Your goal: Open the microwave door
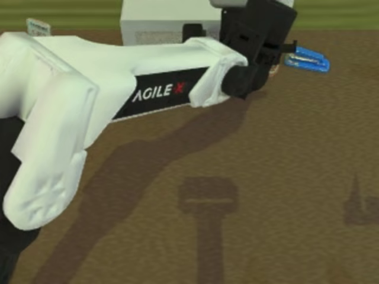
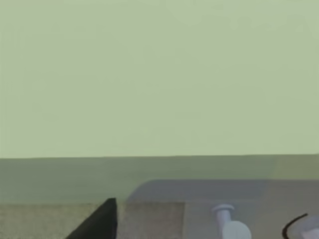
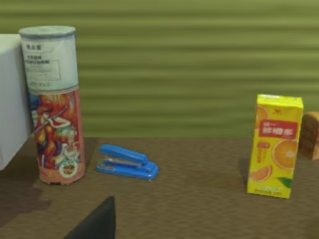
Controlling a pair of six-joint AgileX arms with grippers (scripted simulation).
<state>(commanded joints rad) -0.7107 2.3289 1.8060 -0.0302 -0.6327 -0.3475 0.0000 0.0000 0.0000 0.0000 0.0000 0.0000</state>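
Note:
The cream-white microwave [image 1: 169, 15] stands at the table's back edge, left of centre. Its front shows the microwave door [image 1: 155, 36], whose speckled grey window lies flat against the box. My left arm reaches across the table, and my left gripper [image 1: 267, 42] hangs at the microwave's right front corner. In the left wrist view the speckled window [image 2: 152, 219] and a round grey knob [image 2: 234, 230] are very close, with a dark part of the gripper [image 2: 99, 224] beside the window. My right arm is out of the top view; a dark part of my right gripper [image 3: 99, 221] shows low over the table.
A blue stapler [image 1: 307, 60] lies just right of the left gripper. The right wrist view shows a tall popcorn can [image 3: 52, 104] beside the microwave's side wall [image 3: 11, 99], the stapler [image 3: 127, 162], a yellow orange-juice carton [image 3: 275, 145] and a bread loaf [image 3: 311, 135].

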